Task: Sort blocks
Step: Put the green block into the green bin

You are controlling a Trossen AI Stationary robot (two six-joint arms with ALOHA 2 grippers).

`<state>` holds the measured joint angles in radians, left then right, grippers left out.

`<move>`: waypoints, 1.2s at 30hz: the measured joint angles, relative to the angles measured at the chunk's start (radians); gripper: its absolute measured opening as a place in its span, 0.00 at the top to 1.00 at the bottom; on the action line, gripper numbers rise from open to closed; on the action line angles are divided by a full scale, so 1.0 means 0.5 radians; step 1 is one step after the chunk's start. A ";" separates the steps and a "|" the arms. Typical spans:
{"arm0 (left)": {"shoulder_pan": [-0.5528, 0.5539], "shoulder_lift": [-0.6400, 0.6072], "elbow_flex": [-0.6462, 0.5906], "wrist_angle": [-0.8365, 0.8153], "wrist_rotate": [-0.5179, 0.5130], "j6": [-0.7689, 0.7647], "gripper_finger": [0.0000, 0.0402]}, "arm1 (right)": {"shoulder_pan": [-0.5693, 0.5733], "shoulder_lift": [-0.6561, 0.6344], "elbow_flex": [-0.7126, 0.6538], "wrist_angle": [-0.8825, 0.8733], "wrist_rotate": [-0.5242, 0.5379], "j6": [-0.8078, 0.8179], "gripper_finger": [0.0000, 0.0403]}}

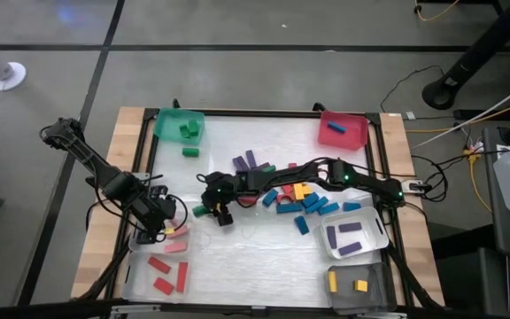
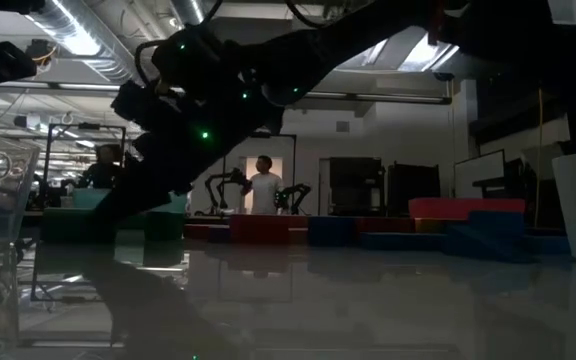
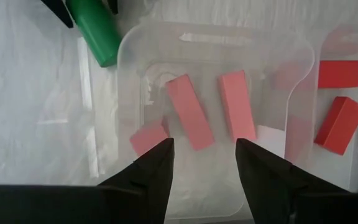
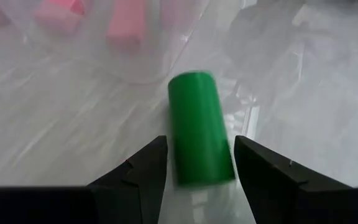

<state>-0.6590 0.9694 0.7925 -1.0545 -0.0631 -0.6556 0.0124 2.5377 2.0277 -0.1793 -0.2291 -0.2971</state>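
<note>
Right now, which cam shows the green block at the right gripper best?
Right wrist view: the green block sits mid-frame, lying on the table between the right gripper's open fingers. The high view shows only a small green spot by that gripper. The left wrist view catches one end. The low view shows it only darkly.

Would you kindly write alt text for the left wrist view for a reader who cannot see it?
The open left gripper hovers above a clear bin holding three pink blocks. A green block lies outside its rim, and red blocks lie in the neighbouring bin.

Green block (image 4: 199, 127) between parted right tool (image 4: 196, 163) fingers; clear bin (image 3: 216, 46) wall just beside.
</note>
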 joint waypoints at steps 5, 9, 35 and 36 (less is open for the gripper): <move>0.000 0.000 0.000 0.000 -0.001 -0.003 0.60 | 0.000 0.025 0.003 0.008 -0.001 0.011 0.54; 0.000 0.000 0.000 0.000 -0.001 -0.005 0.60 | 0.002 0.030 0.004 0.017 -0.001 0.044 0.54; -0.001 -0.004 0.000 0.041 -0.003 -0.404 0.60 | -0.158 -0.024 0.632 -0.470 0.071 0.062 0.64; 0.000 -0.004 0.000 0.069 -0.004 -0.418 0.60 | -0.185 -0.033 0.632 -0.458 0.072 0.062 0.65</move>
<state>-0.6591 0.9675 0.7925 -1.0197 -0.0649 -0.8647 -0.0802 2.5211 2.3439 -0.4085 -0.1928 -0.2661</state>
